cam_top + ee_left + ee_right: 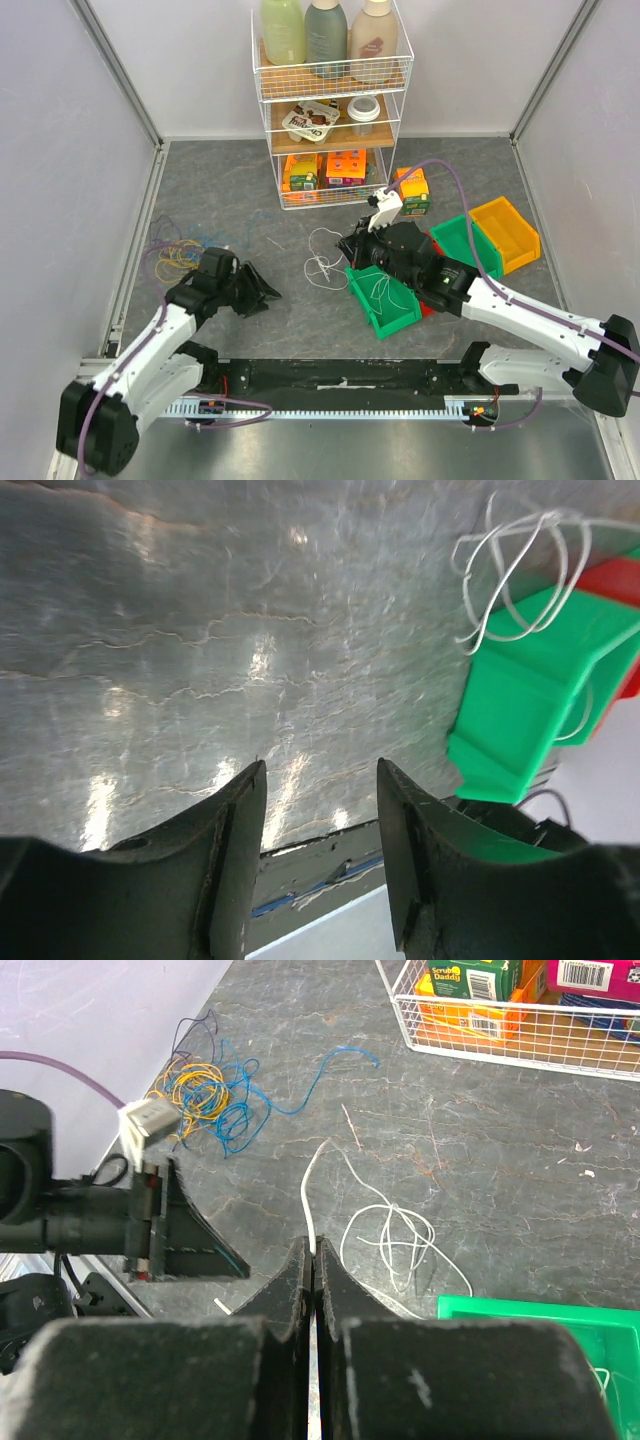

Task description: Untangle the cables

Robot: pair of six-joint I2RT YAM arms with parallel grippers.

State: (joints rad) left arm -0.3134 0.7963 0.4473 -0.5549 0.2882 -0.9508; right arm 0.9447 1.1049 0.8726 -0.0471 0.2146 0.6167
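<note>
A loose tangle of yellow, blue and dark cables (176,256) lies at the table's left edge; it also shows in the right wrist view (205,1100), with a blue end (335,1060) trailing right. A white cable (322,264) lies looped mid-table, apart from the tangle. My right gripper (313,1252) is shut on one end of the white cable (390,1232), high over the table (346,250). My left gripper (264,291) is open and empty between the tangle and the white cable (510,575); its jaws (320,780) stand about half open.
A green bin (385,298) with a white wire inside sits just right of the white cable. A second green bin (462,243), a yellow bin (505,232) and a wire shelf (330,130) with boxes and bottles stand behind. Walls close in both sides.
</note>
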